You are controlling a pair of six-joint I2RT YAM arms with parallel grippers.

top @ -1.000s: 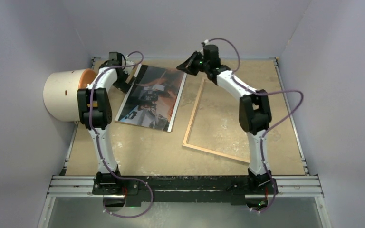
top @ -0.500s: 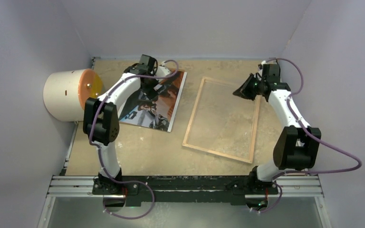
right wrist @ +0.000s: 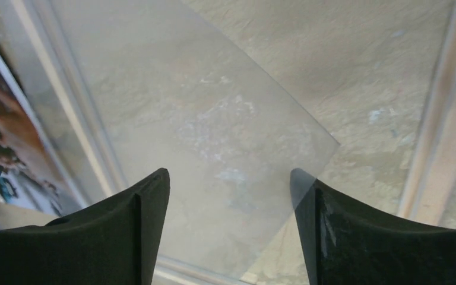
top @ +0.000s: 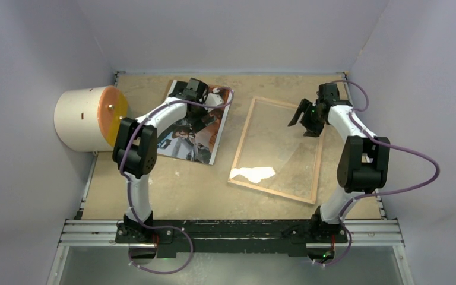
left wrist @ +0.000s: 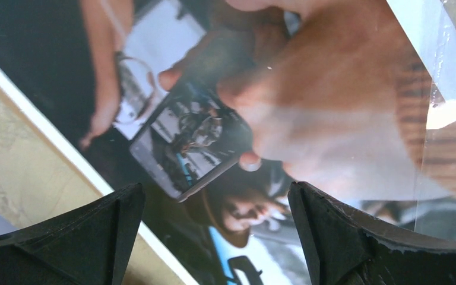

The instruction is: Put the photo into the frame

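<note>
The glossy rectangular photo (top: pixel 197 144) lies on the tan tabletop (top: pixel 178 190), left of the thin wooden frame (top: pixel 241 142). A cream cylinder (top: pixel 83 119) lies farther left.

cylinder (top: pixel 81 122): cream, orange end, on its side | table (top: pixel 178 187): tan, scuffed

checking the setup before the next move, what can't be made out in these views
- Top view: the left arm covers the middle of the photo.
- Top view: glare whites out the near corner of the frame's pane.
- Left wrist view: the picture edge cuts off most of the photo.
- Right wrist view: the frame's corners lie beyond the picture or behind the fingers.
</note>
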